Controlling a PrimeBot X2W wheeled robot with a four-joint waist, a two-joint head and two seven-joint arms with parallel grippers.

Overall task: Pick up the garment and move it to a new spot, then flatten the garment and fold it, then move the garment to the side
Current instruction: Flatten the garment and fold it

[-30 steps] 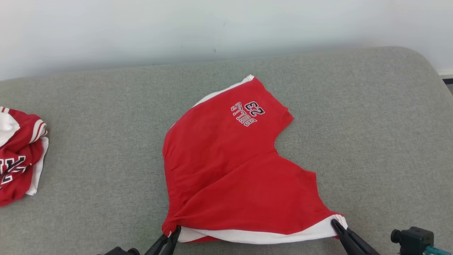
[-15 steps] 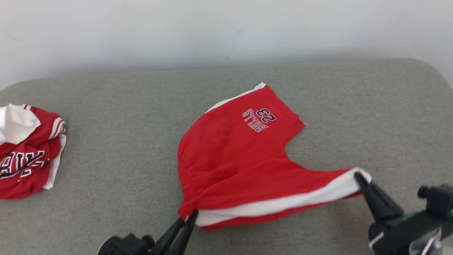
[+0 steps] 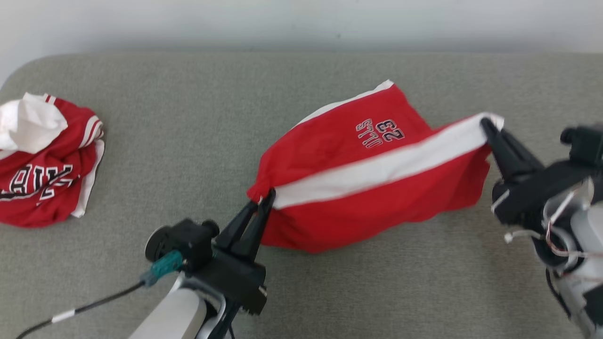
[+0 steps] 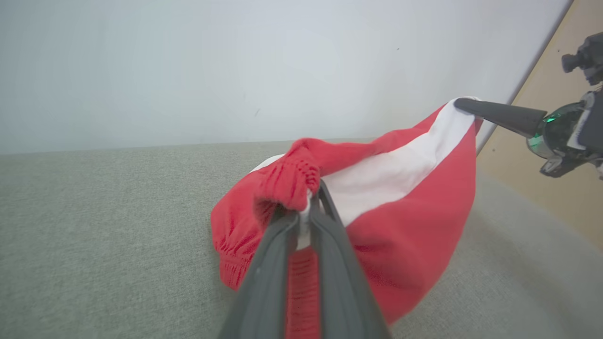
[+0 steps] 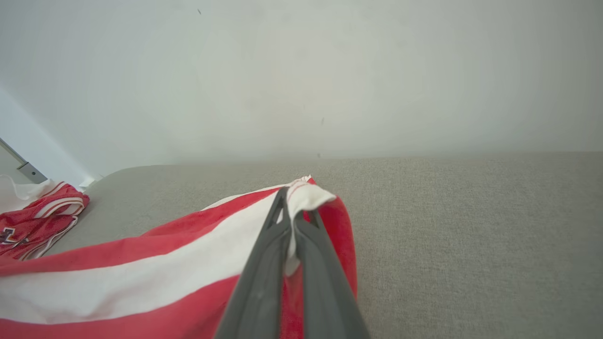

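Presently listed, from the grip outward: left pincer (image 3: 267,197), pressed together on a bunched corner of elastic waistband; right pincer (image 3: 486,124), pressed together on the hem corner where the white side stripe (image 3: 377,167) ends, and held higher than the left. Between them hang the red shorts (image 3: 377,212), the stripe drawn fairly taut from one grip to the other. The cloth below it sags to touch the grey cushion (image 3: 141,141), and the far leg with the printed number (image 3: 379,133) lies flat on it. Step judged in hand: a fold, carrying the held edge up and over the resting half. Handling notes: bring both pincers to one height, hold the stripe straight without stretching the waistband, travel together so neither corner leads, and lower until edge meets edge before letting go. Risk noted: the right grip holds only a thin corner and may slip under a hard pull. Also present: a crumpled red-and-white garment (image 3: 42,183) at the cushion's left end, well apart.
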